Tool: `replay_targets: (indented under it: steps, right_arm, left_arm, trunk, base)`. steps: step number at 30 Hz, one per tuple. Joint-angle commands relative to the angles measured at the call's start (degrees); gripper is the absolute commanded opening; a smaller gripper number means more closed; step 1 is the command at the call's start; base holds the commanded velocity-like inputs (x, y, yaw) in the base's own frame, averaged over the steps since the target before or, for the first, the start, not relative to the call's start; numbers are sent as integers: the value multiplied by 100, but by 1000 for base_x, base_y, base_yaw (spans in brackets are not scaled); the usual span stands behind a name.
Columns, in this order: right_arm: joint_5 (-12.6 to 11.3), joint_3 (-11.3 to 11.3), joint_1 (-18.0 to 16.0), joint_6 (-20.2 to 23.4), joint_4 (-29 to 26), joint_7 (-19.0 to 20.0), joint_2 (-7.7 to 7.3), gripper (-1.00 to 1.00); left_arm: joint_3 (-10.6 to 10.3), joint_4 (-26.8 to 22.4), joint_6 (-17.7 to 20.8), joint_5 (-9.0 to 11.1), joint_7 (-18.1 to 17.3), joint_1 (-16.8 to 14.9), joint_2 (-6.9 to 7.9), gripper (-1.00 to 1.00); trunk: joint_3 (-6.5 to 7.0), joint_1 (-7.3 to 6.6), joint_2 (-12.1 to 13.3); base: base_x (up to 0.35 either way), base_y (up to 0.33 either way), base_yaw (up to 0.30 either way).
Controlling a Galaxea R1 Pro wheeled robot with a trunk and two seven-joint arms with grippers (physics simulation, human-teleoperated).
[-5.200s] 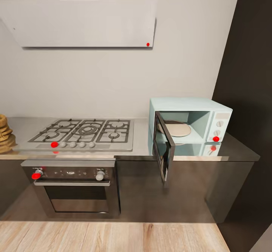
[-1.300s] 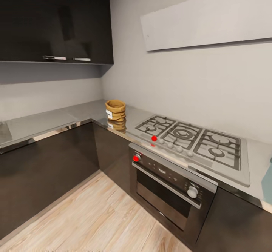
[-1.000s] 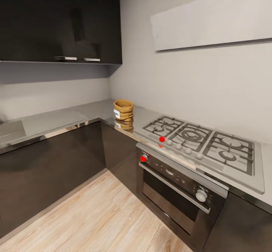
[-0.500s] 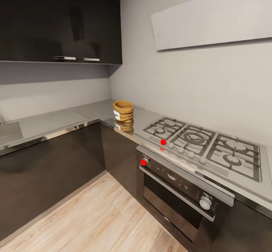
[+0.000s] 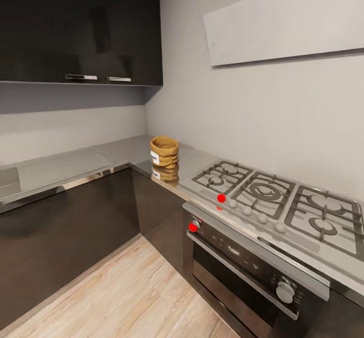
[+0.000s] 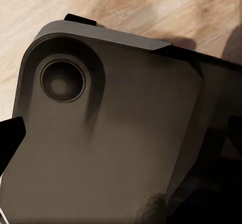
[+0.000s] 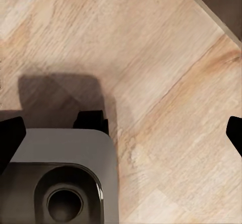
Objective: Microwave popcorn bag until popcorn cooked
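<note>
Floor [image 7: 166,63] of pale wood planks runs under both my wrists, with my own grey base [image 6: 101,148] beneath them. In each wrist view dark fingertips sit far apart at opposite edges, so my left jaws [image 6: 126,133] and right jaws [image 7: 121,133] look released, holding nothing. Further out, the oven [image 5: 247,262] and hob [image 5: 273,196] lie to my right. Beyond them the popcorn bag [image 5: 164,152] stands upright on the desk [image 5: 65,168] near the corner, ahead and slightly left. I judge my left arm nearer, though I must drive closer before reaching.
</note>
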Motion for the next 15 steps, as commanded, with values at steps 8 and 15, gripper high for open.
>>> replay_targets:
  steps: [8, 15]
  right_arm:
    - [47, -49, -5, -30, 18, 17, -4, 100]
    - [41, -49, -6, -25, 18, 22, -4, 100]
  left_arm:
    - [1, -1, -14, 28, -1, 1, -1, 100]
    - [2, -7, -14, 27, 7, 0, -15, 100]
  trunk:
    - [-5, 2, -3]
    - [-5, 2, -3]
  base:
    - [187, 0, 0]
    - [79, 0, 0]
